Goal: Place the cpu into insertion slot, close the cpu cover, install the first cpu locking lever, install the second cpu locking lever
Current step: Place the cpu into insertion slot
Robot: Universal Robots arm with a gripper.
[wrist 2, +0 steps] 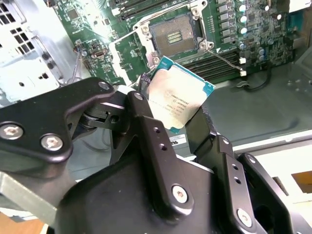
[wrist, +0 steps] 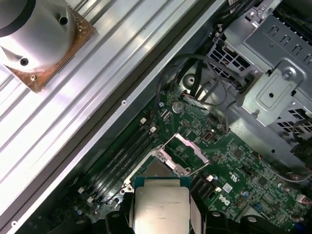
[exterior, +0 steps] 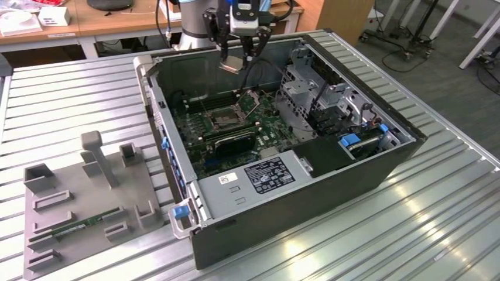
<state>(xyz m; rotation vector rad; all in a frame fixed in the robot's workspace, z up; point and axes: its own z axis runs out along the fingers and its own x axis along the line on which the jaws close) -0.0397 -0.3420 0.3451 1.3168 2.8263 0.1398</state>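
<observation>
Tightly between the part-open jaws, the cpu [wrist 2: 181, 100], well above the open insertion slot [wrist 2: 173, 34].

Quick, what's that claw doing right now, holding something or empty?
Gripper: part open, holding the cpu up over the motherboard.

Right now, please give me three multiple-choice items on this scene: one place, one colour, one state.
1. Where is the cpu? A in the insertion slot; B held by the hand above the motherboard; C on the grey tray.
2. What colour is the motherboard? A red; B white; C green.
3. How is the cpu cover? A swung open; B shut over the slot; C taken off.
Answers: B, the hand clamps it above the slot; C, green shows all around the slot; A, its frame stands raised beside the bare slot.
</observation>
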